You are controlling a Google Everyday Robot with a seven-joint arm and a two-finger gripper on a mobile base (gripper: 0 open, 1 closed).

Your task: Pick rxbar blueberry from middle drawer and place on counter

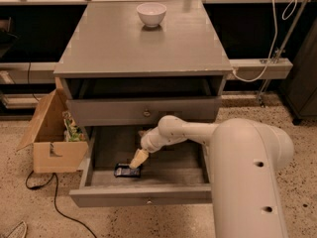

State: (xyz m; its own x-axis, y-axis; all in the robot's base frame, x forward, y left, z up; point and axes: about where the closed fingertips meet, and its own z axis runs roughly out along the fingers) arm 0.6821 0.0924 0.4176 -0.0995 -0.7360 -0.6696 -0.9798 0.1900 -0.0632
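Counter (124,48) grey, white bowl (151,13) at back; end effector (137,159) in middle drawer (148,195) at rxbar blueberry (124,171), grip unclear.

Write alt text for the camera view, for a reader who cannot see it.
The robot's gripper reaches down into the open middle drawer, right beside the rxbar blueberry lying on its floor. A white bowl sits on the counter above; a cardboard box stands left of the cabinet.
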